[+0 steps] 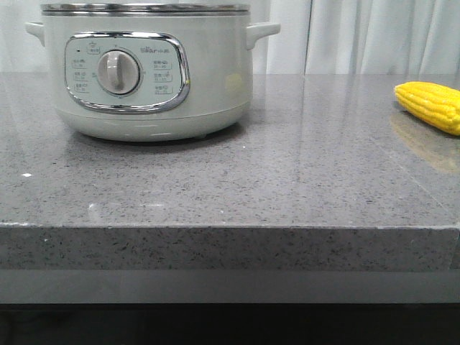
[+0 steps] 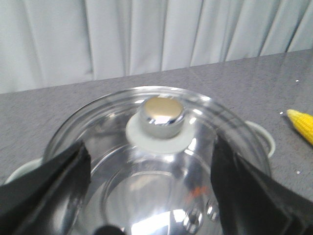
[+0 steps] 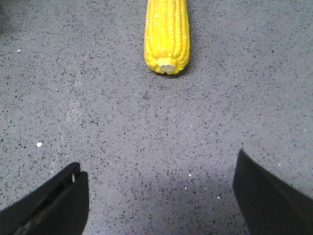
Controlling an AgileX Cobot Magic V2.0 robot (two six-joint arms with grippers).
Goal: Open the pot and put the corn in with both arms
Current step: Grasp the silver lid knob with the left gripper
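Observation:
The pale greenish-white pot stands at the back left of the grey counter, dial facing me. In the left wrist view its glass lid is on, with a chrome knob on a white collar. My left gripper is open above the lid, its fingers wide apart on either side, short of the knob. The yellow corn lies at the right edge of the counter and also shows in the right wrist view. My right gripper is open above the counter, short of the corn's cut end.
The grey speckled counter has its front edge near me. White curtains hang behind it. The corn also shows at the edge of the left wrist view, beside the pot.

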